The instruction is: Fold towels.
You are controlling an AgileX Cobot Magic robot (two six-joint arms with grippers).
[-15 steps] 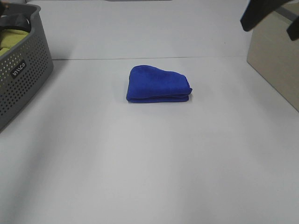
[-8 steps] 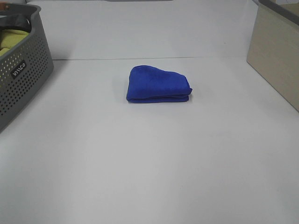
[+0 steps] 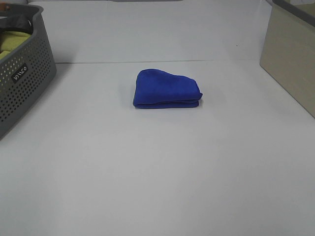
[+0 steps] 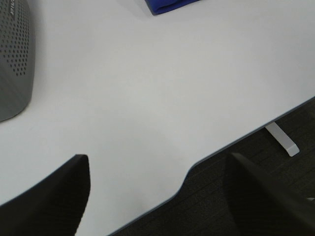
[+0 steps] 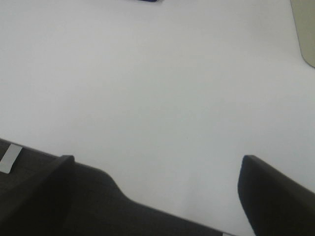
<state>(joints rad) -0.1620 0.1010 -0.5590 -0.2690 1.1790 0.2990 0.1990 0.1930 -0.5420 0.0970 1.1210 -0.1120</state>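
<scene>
Lying folded on the white table (image 3: pixel 157 167), towel (image 3: pixel 166 89); both hands (image 4: pixel 155 196) (image 5: pixel 157 191) wide, empty.

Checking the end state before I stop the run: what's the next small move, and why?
Probably none beyond holding both arms back. The royal-blue plush towel already lies folded in a compact stack on the white table, and the left gripper and right gripper hang open and empty near the table's edge.

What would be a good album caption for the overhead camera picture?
A folded royal-blue towel lies alone mid-table, a perforated grey laundry basket at left, a beige bin at right.
</scene>
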